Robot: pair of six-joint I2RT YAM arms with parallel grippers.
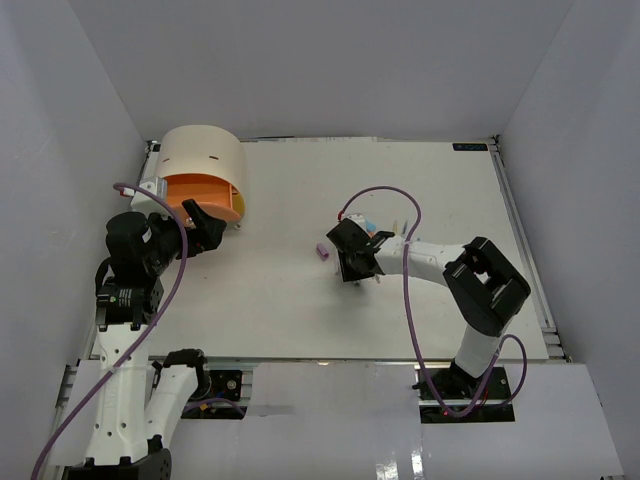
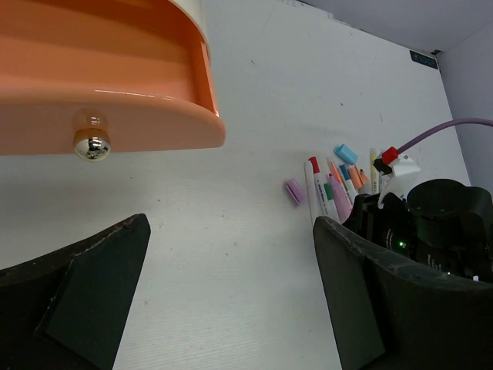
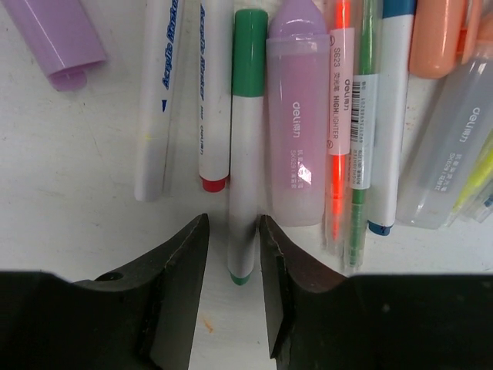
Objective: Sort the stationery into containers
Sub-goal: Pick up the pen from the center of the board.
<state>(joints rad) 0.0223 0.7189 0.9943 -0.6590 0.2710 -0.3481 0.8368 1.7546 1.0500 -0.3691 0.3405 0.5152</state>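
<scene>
Hovers low over the stationery heap with the right gripper, straddling the tail end of a green-capped white marker. Has the jaws drawn in narrow but not clamped: shows a sliver of table between barrel and one finger, and touches or nearly touches on the other side. Takes the marker by its free end, most likely for want of room higher up, with a red-tipped acrylic marker tight on one flank and a lilac highlighter on the other. Sets the jaws across the thin barrel rather than along it, for a clean pinch.

Leaves a lilac cap-like block lying apart at the heap's edge, and an orange fluorescent pen packed in beside further highlighters. Finds all of it flat on the table, none of it in a container.

Holds the left gripper spread wide and empty just in front of the peach-orange drawer, below its chrome knob. Looks parked there on purpose, beside a drawer pulled out of the beige half-round cabinet and ready to receive. Stands well apart from the heap, so calls for a carry across the table. Risks dragging the red-tipped neighbour along on the lift.
</scene>
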